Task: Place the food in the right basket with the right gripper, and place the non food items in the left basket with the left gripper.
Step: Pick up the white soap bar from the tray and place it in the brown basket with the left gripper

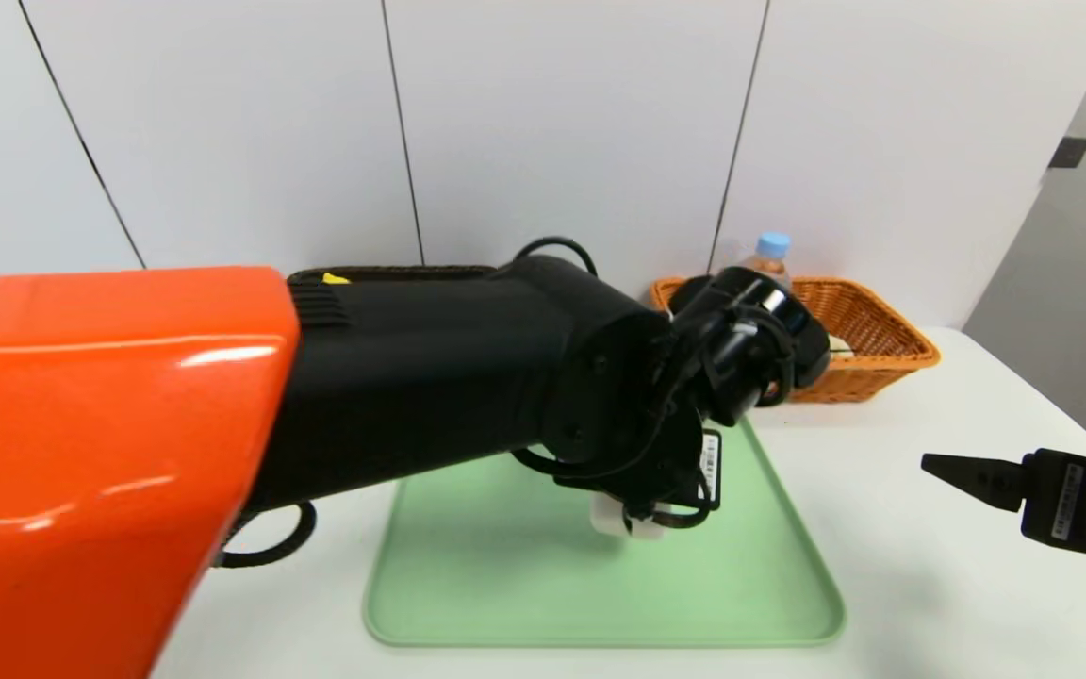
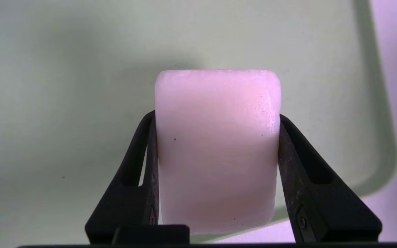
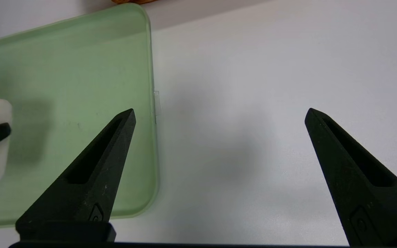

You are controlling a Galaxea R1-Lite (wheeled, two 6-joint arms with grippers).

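My left gripper is shut on the white rounded bar over the green tray; whether the bar touches the tray I cannot tell. From the head camera the bar peeks out under the left gripper. The dark brown left basket stands behind the arm, with a bit of the yellow duck showing in it. The water bottle stands in the orange-tan right basket. My right gripper hovers open over the table, right of the tray. The bun partly shows in the right basket; the peeler is hidden.
My orange-shelled left arm blocks much of the head view. The green tray lies mid-table with its right edge beside the right gripper. White table spreads to the right; a white wall stands behind the baskets.
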